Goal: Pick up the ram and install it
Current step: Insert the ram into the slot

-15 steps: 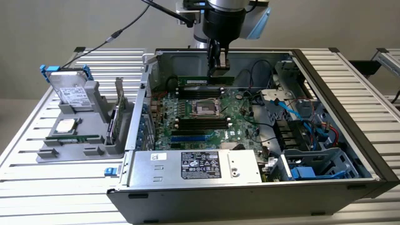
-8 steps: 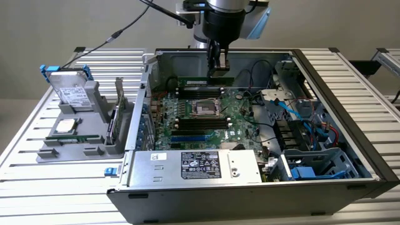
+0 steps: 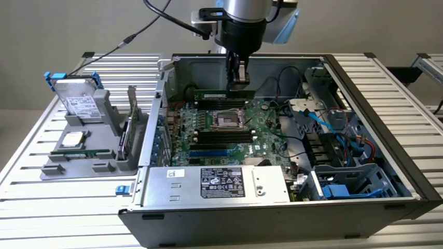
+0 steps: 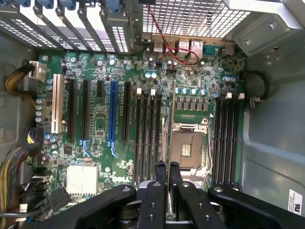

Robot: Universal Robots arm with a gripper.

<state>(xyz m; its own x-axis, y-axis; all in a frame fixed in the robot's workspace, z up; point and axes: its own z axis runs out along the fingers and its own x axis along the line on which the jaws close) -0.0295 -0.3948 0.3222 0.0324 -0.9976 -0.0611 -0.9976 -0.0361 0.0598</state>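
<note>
At the upper middle of the exterior view, the arm [image 3: 248, 15] comes straight down into the open computer case [image 3: 201, 70], with its wrist vertical and the gripper [image 3: 239, 79] pointing at the board below. The two fingers hang close together and are clamped on the top edge of the ram [image 3: 223, 94]. The ram is held level, with its length running across the frame. It sits just below the fingertips, near the case's far wall, and appears in the picture just above the processor socket [image 3: 227, 119].

The green motherboard [image 3: 242, 142] lies flat in the case under the stick. In the wrist view the black fingers [image 4: 161, 174] stand side by side with only a thin gap between them, and the board shows well beneath them. The long dark memory slots [image 4: 148, 133] on both sides of the socket are bare, so the stick is not seated in any of them. It hangs roughly parallel to the slots.

Toward the lower middle of the exterior view, the silver power supply [image 3: 215, 184] fills the near end of the case. At the exterior view's left a grey holder [image 3: 104, 111] stands on the slatted table [image 3: 62, 218], well apart from the gripper, with a hard drive [image 3: 78, 101] propped upright in it.
</note>
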